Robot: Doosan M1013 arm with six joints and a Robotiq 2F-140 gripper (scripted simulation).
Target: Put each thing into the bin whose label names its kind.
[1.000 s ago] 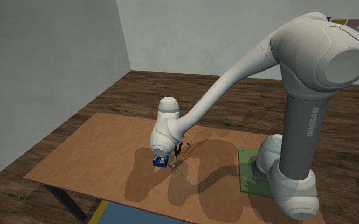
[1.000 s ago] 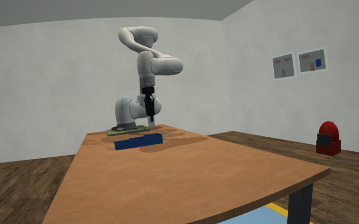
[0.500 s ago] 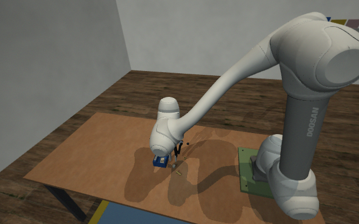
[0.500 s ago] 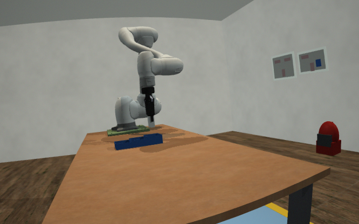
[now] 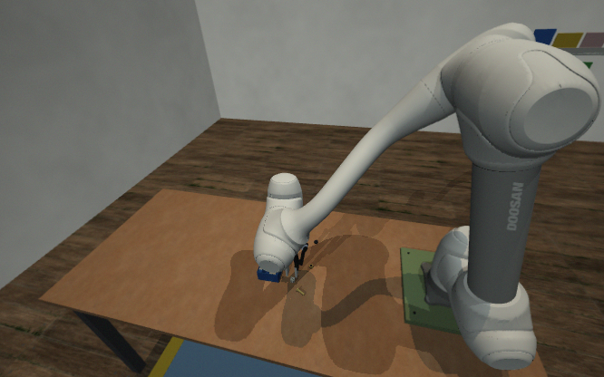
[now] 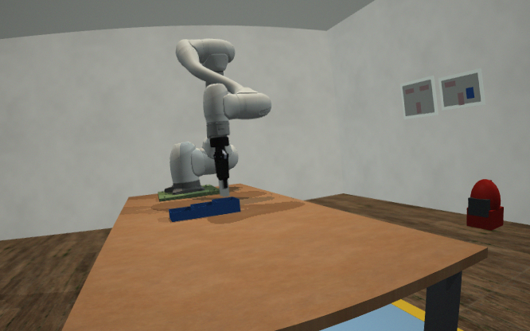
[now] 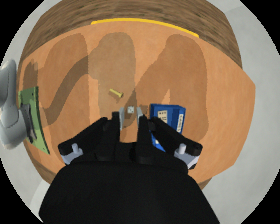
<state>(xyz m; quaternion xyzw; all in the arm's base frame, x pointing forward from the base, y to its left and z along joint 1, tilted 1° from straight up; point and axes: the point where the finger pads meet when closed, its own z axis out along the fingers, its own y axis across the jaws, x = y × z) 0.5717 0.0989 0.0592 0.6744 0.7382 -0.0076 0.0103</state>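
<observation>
A blue bin block stands on the table, with pale labels too small to read in the wrist view. My gripper points down beside the bin, on the robot base's side. Its fingers stand a little apart with nothing held. A small silver nut-like piece shows in the gap between the fingertips in the wrist view, touching neither. A yellow bolt lies near it. A small dark and yellow ring and a small black piece lie farther off.
The green base plate carries the arm at one end of the table. The arm hides part of the bin in the top view, and the fingers hide part in the wrist view.
</observation>
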